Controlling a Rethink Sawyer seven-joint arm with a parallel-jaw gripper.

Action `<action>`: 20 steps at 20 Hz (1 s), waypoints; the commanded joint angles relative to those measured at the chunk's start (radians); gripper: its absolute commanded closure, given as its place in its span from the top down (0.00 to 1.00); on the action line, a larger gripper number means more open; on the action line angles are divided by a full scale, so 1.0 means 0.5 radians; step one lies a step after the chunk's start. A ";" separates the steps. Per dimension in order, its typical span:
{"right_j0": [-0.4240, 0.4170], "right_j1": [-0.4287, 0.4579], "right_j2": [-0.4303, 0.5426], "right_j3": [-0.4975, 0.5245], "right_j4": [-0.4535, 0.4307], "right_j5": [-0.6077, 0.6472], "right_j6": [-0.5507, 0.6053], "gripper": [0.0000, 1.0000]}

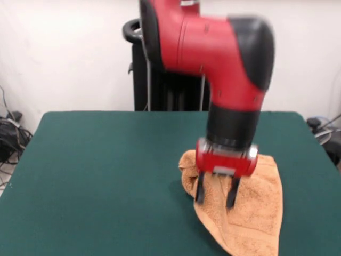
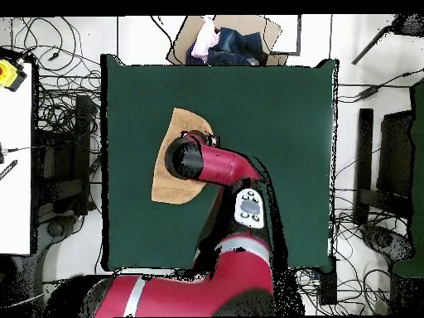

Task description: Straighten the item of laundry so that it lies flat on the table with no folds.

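The light orange-tan terry towel (image 1: 256, 213) lies on the dark green table (image 1: 106, 170) at the front right in the front view, bunched along its left edge, with one corner reaching the picture's bottom. In the overhead view the towel (image 2: 170, 186) lies left of centre on the table (image 2: 273, 108), partly hidden under the arm. My gripper (image 1: 217, 200) hangs from the red arm right over the towel's left part. Its two black fingers (image 1: 200, 191) are spread apart with the tips at the cloth, holding nothing that I can see. In the overhead view the arm's head hides the gripper.
A cardboard box with clothes (image 2: 224, 41) sits beyond the table's far edge in the overhead view. A black stand (image 1: 141, 69) is behind the table by the pedestal. Cables lie on the floor at both sides (image 2: 58, 124).
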State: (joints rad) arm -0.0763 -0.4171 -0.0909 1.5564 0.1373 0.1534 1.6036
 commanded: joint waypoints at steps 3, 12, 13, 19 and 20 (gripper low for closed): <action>-0.003 0.661 0.286 -0.474 -0.201 -0.214 0.049 1.00; 0.149 0.779 0.120 -0.705 -0.183 -0.189 0.163 1.00; 0.159 0.786 0.107 -0.717 -0.186 -0.193 0.168 1.00; 0.162 0.784 0.108 -0.719 -0.230 -0.210 0.192 0.00; 0.160 0.783 0.111 -0.719 -0.231 -0.205 0.192 0.00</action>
State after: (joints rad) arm -0.0142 -0.1752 -0.1124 1.2230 0.0623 0.0479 1.6036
